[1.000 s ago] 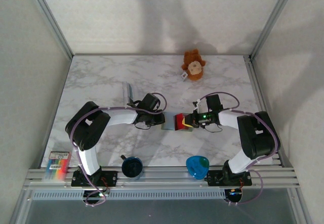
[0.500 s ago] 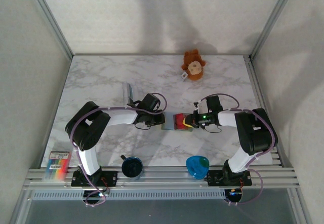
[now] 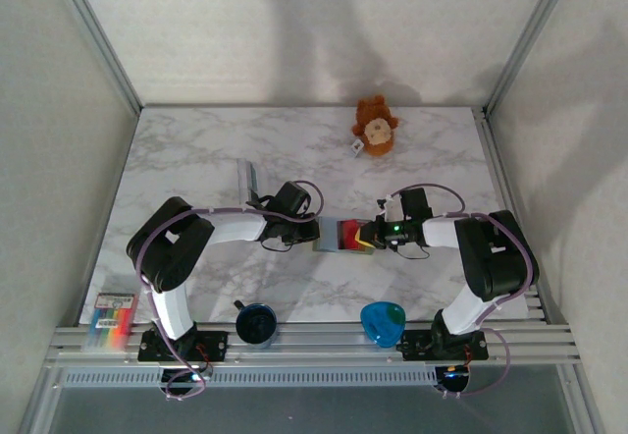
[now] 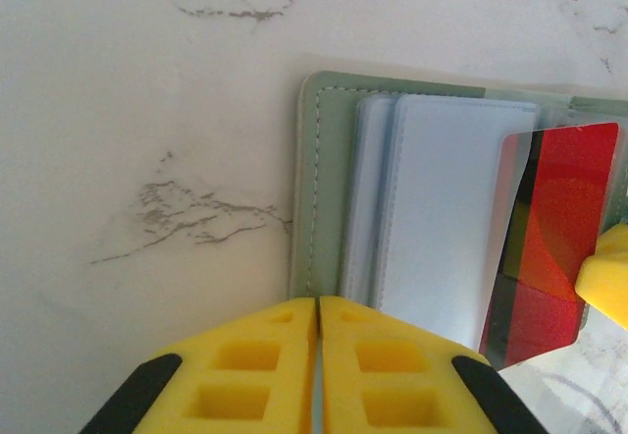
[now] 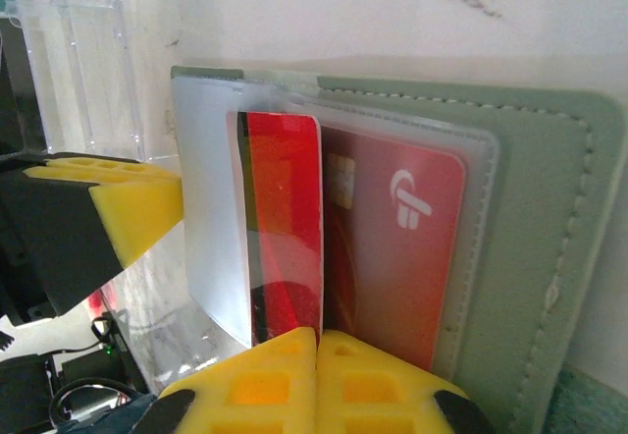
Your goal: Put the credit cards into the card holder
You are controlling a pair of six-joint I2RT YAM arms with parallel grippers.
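The grey-green card holder [image 3: 327, 236] [image 4: 324, 159] [image 5: 549, 218] lies open at mid-table, its blue-grey sleeves up. My right gripper [image 3: 370, 236] [image 5: 317, 334] is shut on one red credit card [image 3: 349, 235] [image 5: 285, 218] [image 4: 554, 228], which is tilted low over the holder with its far end partly inside a clear sleeve. The other credit card [image 5: 402, 247], red with a white logo, lies flat in a sleeve beside it. My left gripper [image 3: 314, 231] [image 4: 317, 304] is shut at the holder's left edge, apparently pinching it.
A clear plastic stand [image 3: 247, 176] [image 5: 88, 51] sits behind the left gripper. A plush monkey [image 3: 374, 127] is at the back. A dark blue cup [image 3: 257, 323], a blue object [image 3: 382, 321] and a box of markers [image 3: 111, 316] lie along the near edge.
My right gripper has shifted slightly left with the red card, sliding it further over the holder. The left gripper has stayed put.
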